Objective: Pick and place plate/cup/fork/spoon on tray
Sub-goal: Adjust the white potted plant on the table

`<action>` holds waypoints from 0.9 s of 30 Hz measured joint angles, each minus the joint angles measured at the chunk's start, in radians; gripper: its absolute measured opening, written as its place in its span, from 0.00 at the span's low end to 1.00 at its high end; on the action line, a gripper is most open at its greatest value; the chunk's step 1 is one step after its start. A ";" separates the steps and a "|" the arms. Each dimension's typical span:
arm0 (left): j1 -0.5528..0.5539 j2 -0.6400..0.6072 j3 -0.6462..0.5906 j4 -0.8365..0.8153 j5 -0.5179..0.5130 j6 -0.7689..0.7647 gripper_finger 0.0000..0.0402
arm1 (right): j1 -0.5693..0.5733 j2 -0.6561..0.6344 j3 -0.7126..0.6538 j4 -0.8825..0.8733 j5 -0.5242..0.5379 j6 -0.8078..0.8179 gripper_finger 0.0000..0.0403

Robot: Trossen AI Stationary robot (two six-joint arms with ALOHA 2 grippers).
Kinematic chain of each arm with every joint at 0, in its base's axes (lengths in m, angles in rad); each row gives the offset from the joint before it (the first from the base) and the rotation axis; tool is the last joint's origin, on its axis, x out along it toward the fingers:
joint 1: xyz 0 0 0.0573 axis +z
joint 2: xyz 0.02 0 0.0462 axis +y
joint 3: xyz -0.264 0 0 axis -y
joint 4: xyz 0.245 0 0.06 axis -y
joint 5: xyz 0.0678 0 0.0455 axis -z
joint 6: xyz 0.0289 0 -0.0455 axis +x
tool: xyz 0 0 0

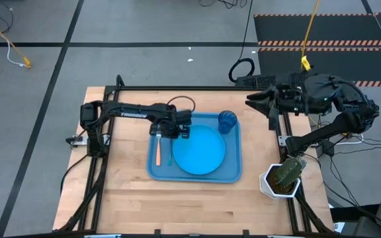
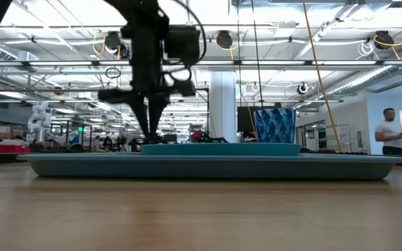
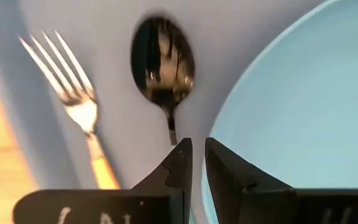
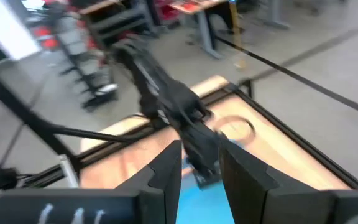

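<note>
Both arms are dark, nearly black, built of rounded tubular links joined at bulkier housings. The left arm (image 1: 134, 112) carries white lettering along its long link, and a thin black cable loops out near its wrist. Its tool (image 3: 197, 163) has two matte black fingers (image 3: 178, 163), wedge-shaped and tapering to blunt tips, set on a flat black bar with faint white marks (too cropped to read). The right arm (image 1: 323, 99) is chunkier around its joints; its tool (image 4: 201, 163) shows the same angular black fingers.
</note>
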 joint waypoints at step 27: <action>0.030 0.000 0.071 -0.204 -0.138 0.246 0.12 | -0.026 0.002 0.000 -0.171 0.024 0.232 0.24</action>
